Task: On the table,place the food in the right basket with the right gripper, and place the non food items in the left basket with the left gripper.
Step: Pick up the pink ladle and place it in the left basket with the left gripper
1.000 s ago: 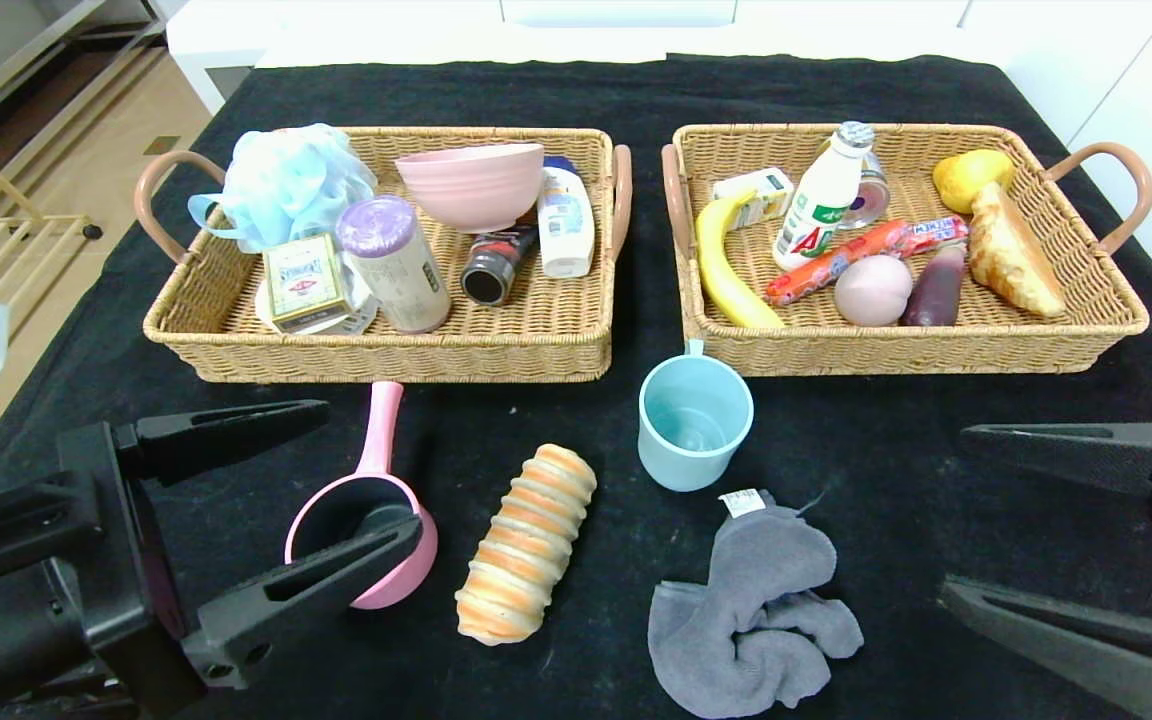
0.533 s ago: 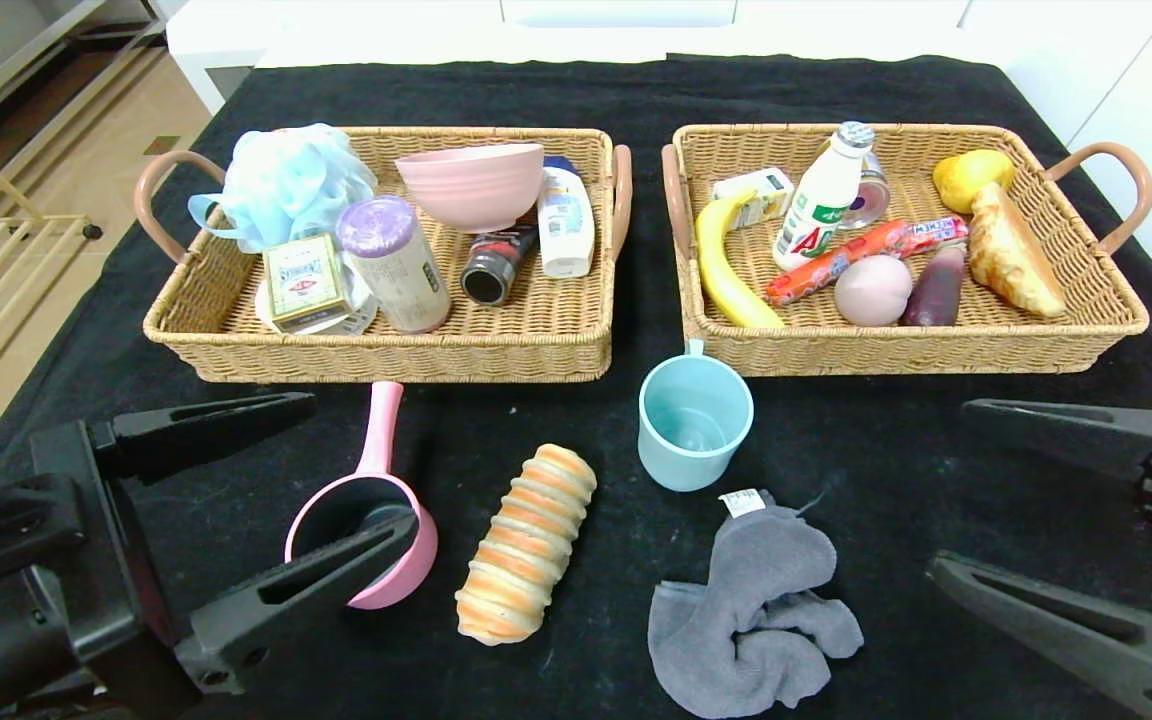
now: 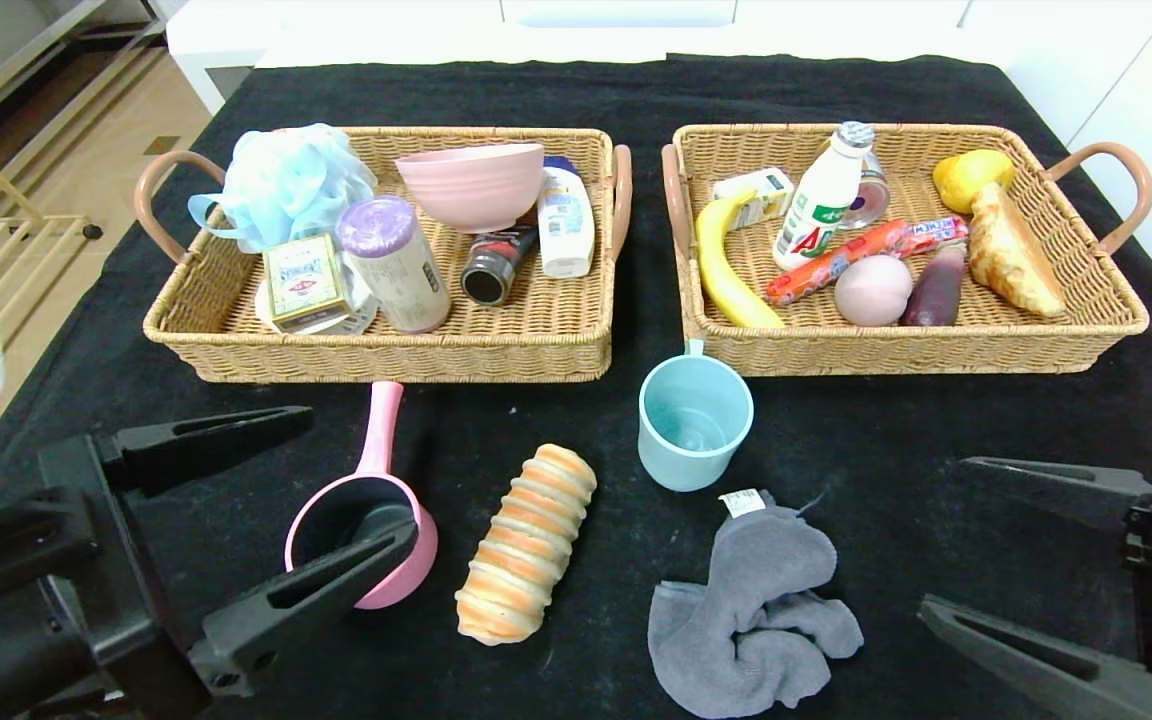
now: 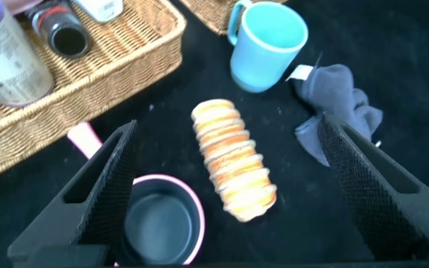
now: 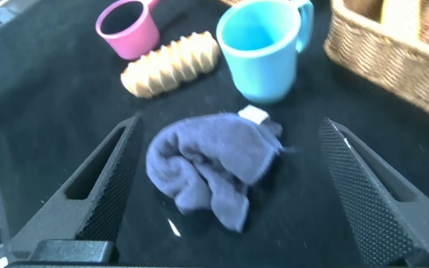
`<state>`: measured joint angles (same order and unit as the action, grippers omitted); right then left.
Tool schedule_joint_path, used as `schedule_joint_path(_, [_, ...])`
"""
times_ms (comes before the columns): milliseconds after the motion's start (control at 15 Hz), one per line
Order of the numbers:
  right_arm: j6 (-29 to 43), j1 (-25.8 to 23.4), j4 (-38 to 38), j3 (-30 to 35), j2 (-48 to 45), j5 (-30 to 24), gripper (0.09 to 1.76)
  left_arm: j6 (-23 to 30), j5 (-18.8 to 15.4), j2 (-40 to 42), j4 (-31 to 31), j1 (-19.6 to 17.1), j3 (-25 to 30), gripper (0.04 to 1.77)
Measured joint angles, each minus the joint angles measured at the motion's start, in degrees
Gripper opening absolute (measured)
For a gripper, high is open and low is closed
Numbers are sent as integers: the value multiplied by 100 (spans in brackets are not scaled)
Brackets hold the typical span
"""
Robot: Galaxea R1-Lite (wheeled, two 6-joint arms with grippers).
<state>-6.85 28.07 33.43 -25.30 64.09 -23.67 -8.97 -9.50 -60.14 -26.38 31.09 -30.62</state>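
Four things lie loose on the black table in front of the baskets: a pink scoop (image 3: 361, 530), a striped bread roll (image 3: 526, 545), a blue cup (image 3: 694, 420) and a crumpled grey cloth (image 3: 751, 615). My left gripper (image 3: 361, 475) hangs open at the near left, above the scoop (image 4: 159, 227) and the bread roll (image 4: 233, 160), holding nothing. At the near right my right gripper (image 3: 941, 535) is open and empty, with the grey cloth (image 5: 207, 167) on the table below its gap. The left basket (image 3: 386, 350) holds non-food items. The right basket (image 3: 916, 350) holds food.
In the left basket are a blue bath puff (image 3: 286, 185), a pink bowl (image 3: 471, 180), bottles and a box. A banana (image 3: 726, 265), a milk bottle (image 3: 821, 205), a sausage, a peach and a pastry (image 3: 1011, 250) fill the right basket. The table's left edge drops to the floor.
Both grippers have drawn back a little toward the near edge, the right more than the left. Both stay open. Nothing on the table has moved.
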Motion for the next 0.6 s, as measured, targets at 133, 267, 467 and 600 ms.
schedule_joint_path(133, [21,-137,11,-24,-87,-7,170,11,79,-39,10,-13,-101,172])
schedule_joint_path(267, [27,-247,9,-33,-133,-2,170,22,280,-133,155,-33,-361,172])
schedule_joint_path(467, [24,-291,2,-44,-177,2,170,110,749,-308,1029,-44,-942,172])
schedule_joint_path(600, [24,-294,-2,-24,-207,2,170,215,1051,-447,1710,-146,-1349,172])
